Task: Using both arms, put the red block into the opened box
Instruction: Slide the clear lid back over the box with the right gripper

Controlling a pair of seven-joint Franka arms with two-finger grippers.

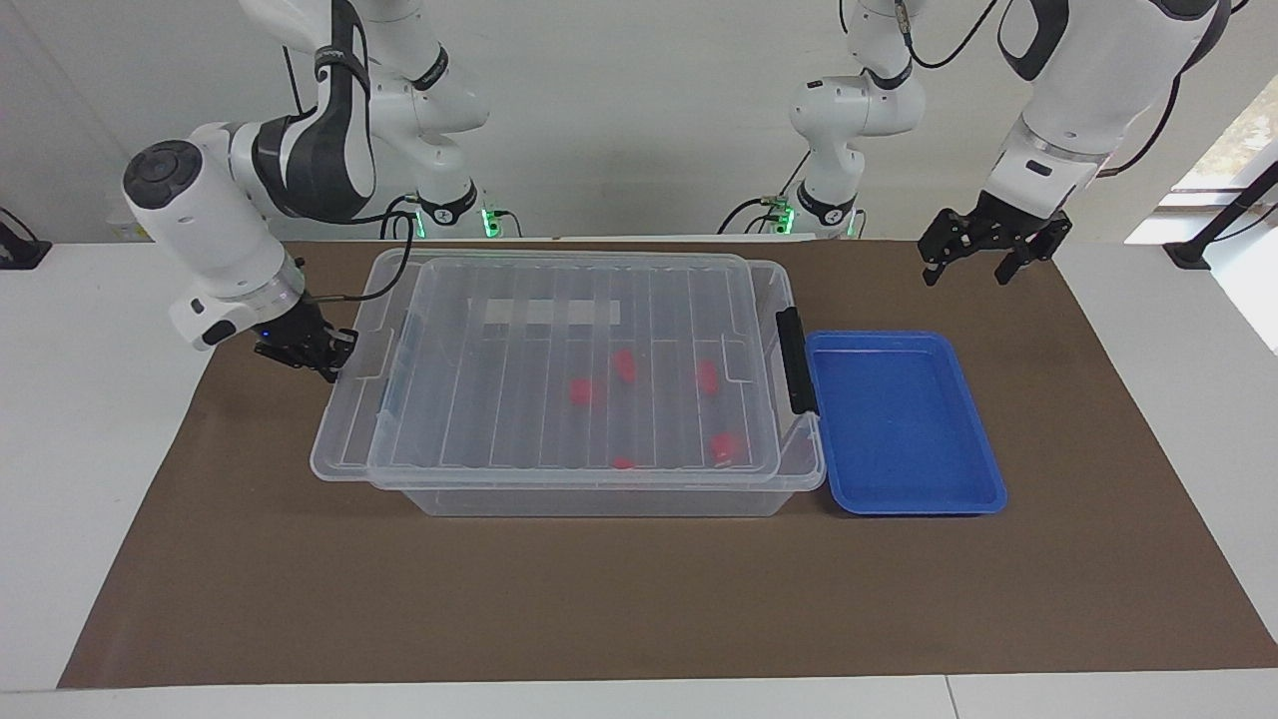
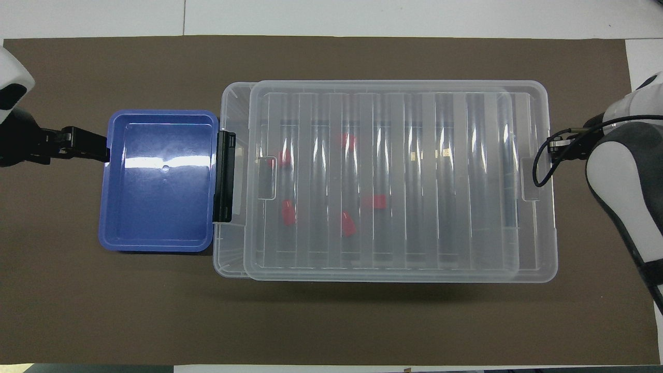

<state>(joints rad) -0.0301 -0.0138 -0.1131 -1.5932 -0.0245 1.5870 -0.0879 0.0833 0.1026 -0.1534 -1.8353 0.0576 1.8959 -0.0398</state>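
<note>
Progress stands near completion, in my judgement: five small bright red plastic blocks, one (image 1: pixel 707 377) nearest the black clip end, lie on the floor of the large clear plastic storage box (image 1: pixel 799 477), and none shows outside it. The shallow blue plastic tray (image 1: pixel 983 497), touching the box at the clip end, holds nothing. The ribbed transparent lid (image 1: pixel 559 350) rests on the box rim, covering almost all of the opening; it overhangs the rim at the right arm's end and leaves a narrow strip uncovered beside the black clip handle (image 1: pixel 792 359). What is left appears to be seating the lid square.

The right gripper (image 1: pixel 321 358) is clenched, fingertips together, at the lid's overhanging end edge, touching or just beside it; I cannot tell whether it pinches the tab or merely presses on it. The left gripper (image 1: pixel 976 262), jaws released and holding nothing, waits above the brown mat (image 1: pixel 639 599) by the blue tray's outer end, toward the left arm's end of the table.

Room for movement: the mat is bare along its whole edge farthest from the robots and at both ends. Between box and tray there is no gap. The lid's travel toward the clip end is short, and the upright clip handle is the likely obstruction.
</note>
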